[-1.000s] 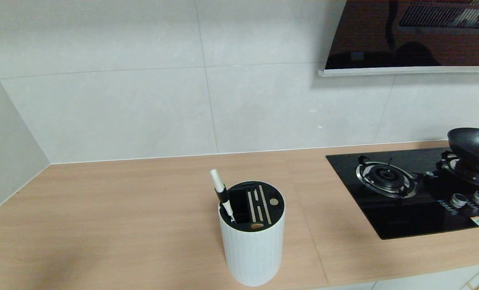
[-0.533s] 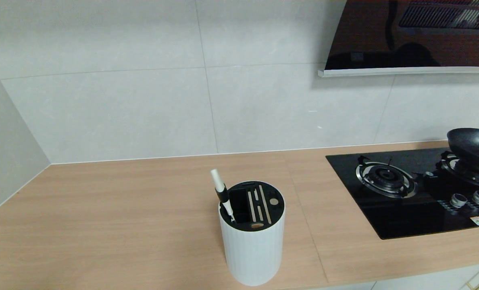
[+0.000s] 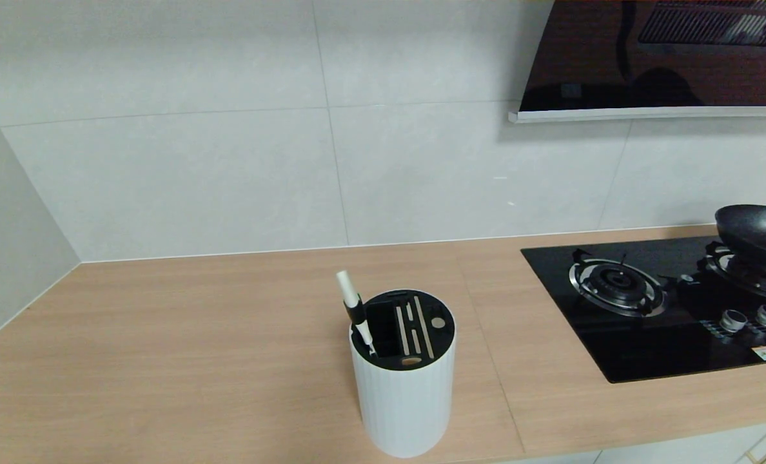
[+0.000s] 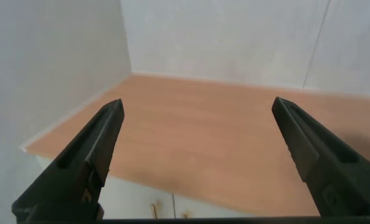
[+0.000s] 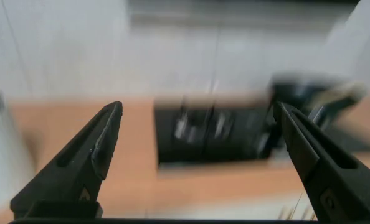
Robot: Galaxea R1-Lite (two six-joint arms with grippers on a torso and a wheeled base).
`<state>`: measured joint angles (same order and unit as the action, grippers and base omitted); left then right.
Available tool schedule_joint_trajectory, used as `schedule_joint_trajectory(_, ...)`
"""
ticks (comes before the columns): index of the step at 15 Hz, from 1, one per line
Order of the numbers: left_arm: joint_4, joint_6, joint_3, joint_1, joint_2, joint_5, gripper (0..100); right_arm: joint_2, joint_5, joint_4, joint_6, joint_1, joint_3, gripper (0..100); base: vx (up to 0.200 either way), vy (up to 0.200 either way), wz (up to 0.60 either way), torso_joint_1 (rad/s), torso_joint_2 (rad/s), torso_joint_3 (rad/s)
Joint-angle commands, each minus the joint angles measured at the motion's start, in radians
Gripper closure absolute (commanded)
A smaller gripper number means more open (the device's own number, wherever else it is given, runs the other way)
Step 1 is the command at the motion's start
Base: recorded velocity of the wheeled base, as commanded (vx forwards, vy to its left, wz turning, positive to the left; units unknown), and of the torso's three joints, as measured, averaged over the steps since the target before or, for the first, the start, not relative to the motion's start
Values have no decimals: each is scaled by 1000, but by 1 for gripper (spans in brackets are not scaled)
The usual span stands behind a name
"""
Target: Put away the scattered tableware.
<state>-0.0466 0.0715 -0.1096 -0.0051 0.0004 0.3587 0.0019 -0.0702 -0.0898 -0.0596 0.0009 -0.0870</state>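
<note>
Change: none; we find the holder [image 3: 403, 386] and the utensil [image 3: 351, 304] slotted at its left rim where they stood a second ago, near the front edge of the counter [image 3: 196, 335]. We judge stowing finished. Left gripper [image 4: 197, 106] and right gripper [image 5: 199, 107] hang spread wide, empty. Room lies toward the back left corner; the hob [image 3: 654, 335] bounds the right.

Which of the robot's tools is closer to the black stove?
Right, probably. The right tool faces the stove from off the counter's front edge; the left tool faces the counter's corner by the side wall, at the opposite end.
</note>
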Motion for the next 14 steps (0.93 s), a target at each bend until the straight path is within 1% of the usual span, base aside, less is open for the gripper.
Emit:
schedule_joint_trajectory(1,-21,-21,110,1,0,-63,0,-2,18,44,26,1,85,0,0,0,0,0,0,0)
schedule_joint_trajectory(2,11,-45,110,1,0,-73,0,-2,23,44,52,1,85,0,0,0,0,0,0,0)
schedule_joint_trajectory(3,16,-56,108,1,0,-106,0,0,38,78,57,1,87,0,0,0,0,0,0,0)
schedule_joint_trajectory(4,16,-70,110,1,0,-215,0,0,59,102,58,1,82,0,0,0,0,0,0,0)
schedule_joint_trajectory(5,22,-102,110,1,0,-265,0,0,64,91,58,1,85,0,0,0,0,0,0,0)
schedule_joint_trajectory(6,25,-98,108,1,0,-273,0,0,63,90,60,1,85,0,0,0,0,0,0,0)
schedule_joint_trajectory(7,27,-84,110,1,0,-288,0,0,63,90,60,1,85,0,0,0,0,0,0,0)
schedule_joint_trajectory(8,44,-62,110,1,0,-336,0,0,63,90,60,1,85,0,0,0,0,0,0,0)
schedule_joint_trajectory(9,48,-56,110,1,0,-356,0,0,63,90,60,1,85,0,0,0,0,0,0,0)
schedule_joint_trajectory(14,48,-70,110,1,0,-357,0,0,63,90,60,1,85,0,0,0,0,0,0,0)
